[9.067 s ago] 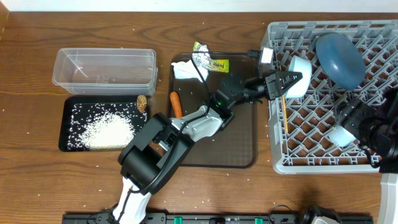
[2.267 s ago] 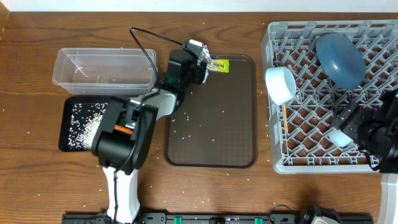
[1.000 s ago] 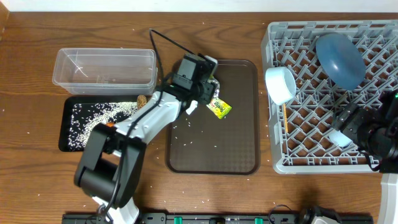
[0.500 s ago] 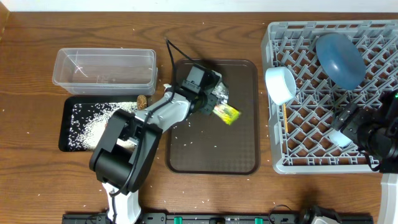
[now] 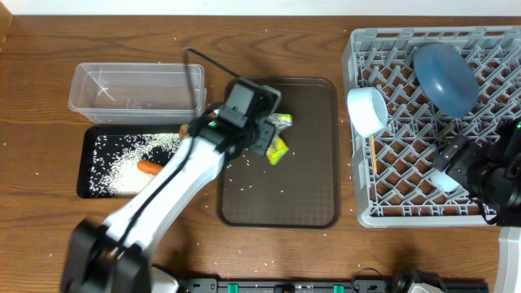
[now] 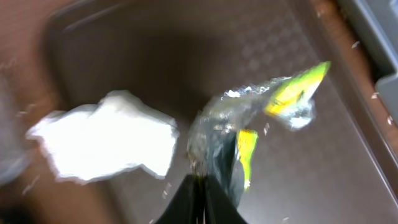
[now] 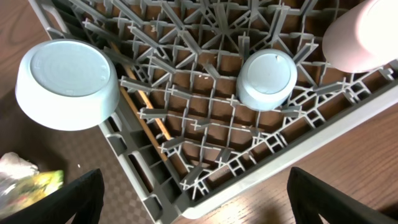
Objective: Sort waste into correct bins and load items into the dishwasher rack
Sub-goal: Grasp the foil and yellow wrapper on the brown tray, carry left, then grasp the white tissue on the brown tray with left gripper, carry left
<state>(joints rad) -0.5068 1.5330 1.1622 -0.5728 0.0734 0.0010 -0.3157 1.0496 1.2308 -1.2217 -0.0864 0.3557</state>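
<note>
One wad of waste matters from overhead: the left end effector (image 5: 269,137) hangs over the brown tray (image 5: 309,187), pinched shut on the foil-and-wrapper wad (image 5: 278,148). On the left wrist view, its fingers (image 6: 186,202) nip the wad's lower edge, with the white napkin (image 6: 106,143) just beside. The wad looks light, crinkly and slippery, so a grip deep in the crumple is probably safest. On the right wrist view, the right end effector (image 7: 196,199) gapes wide and empty above the dishwasher rack (image 7: 205,137).
</note>
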